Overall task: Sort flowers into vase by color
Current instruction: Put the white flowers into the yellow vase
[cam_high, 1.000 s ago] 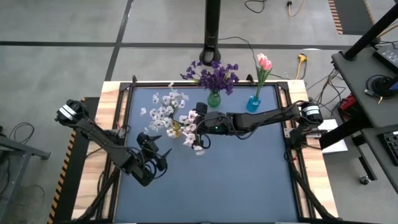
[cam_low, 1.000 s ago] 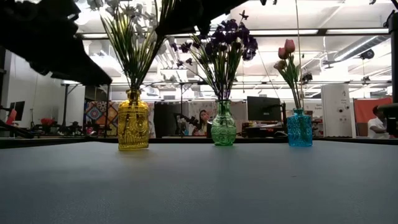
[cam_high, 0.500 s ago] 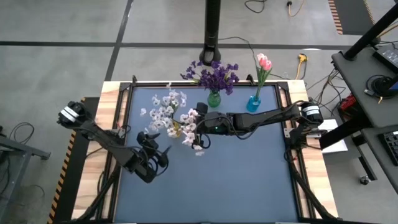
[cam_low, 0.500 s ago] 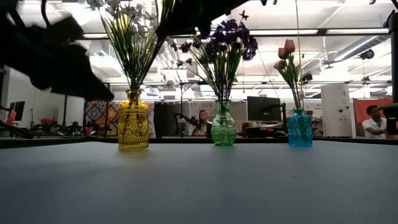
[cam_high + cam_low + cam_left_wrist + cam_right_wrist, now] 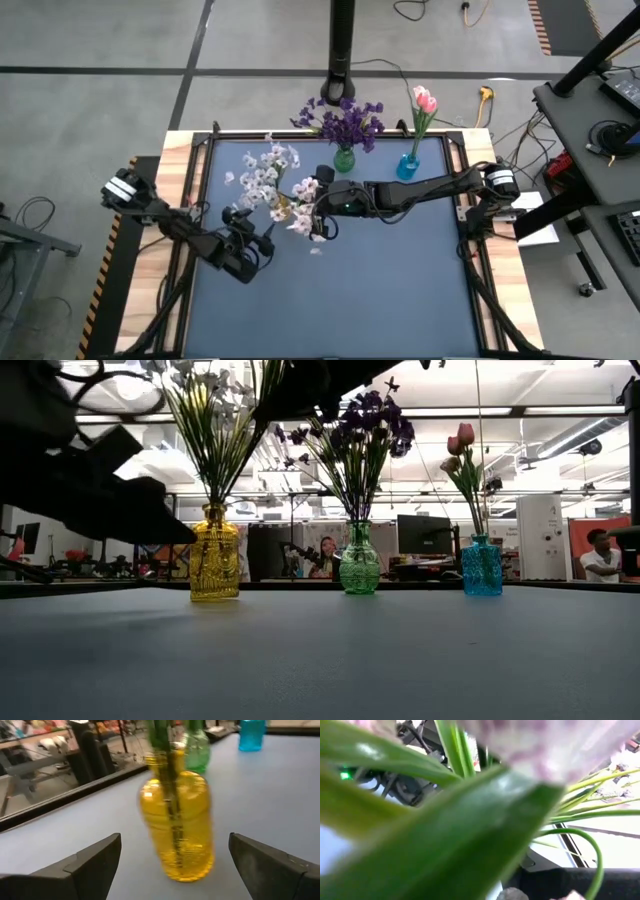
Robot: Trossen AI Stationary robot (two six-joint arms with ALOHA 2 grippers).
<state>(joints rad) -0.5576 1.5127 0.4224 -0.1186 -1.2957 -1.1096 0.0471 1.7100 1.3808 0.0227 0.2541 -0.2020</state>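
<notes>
Three glass vases stand in a row near the table's far edge. The yellow vase (image 5: 283, 208) holds white flowers (image 5: 262, 175), the green vase (image 5: 344, 158) purple flowers (image 5: 345, 125), and the blue vase (image 5: 407, 166) pink tulips (image 5: 425, 99). My left gripper (image 5: 262, 243) is open, low over the table on the near-left side of the yellow vase (image 5: 176, 827). The vase shows ahead between its fingers, untouched. My right gripper (image 5: 318, 205) is shut high up among the white sprigs over the yellow vase. My right gripper comes in nearly level from the table's right, at the height of the blossoms, and is shut on a white flower sprig (image 5: 305, 190). Leaves (image 5: 445, 830) and blossoms hide the place of contact. The green stems (image 5: 222, 440) run down into the yellow vase.
The dark table mat (image 5: 380, 290) lies bare toward the near and right sides. A black post (image 5: 341, 50) rises behind the far edge. Beyond the table a room with desks, screens and people shows in the low view.
My left gripper has sunk toward the table and gone closer to the yellow vase, tipping a little and staying open.
</notes>
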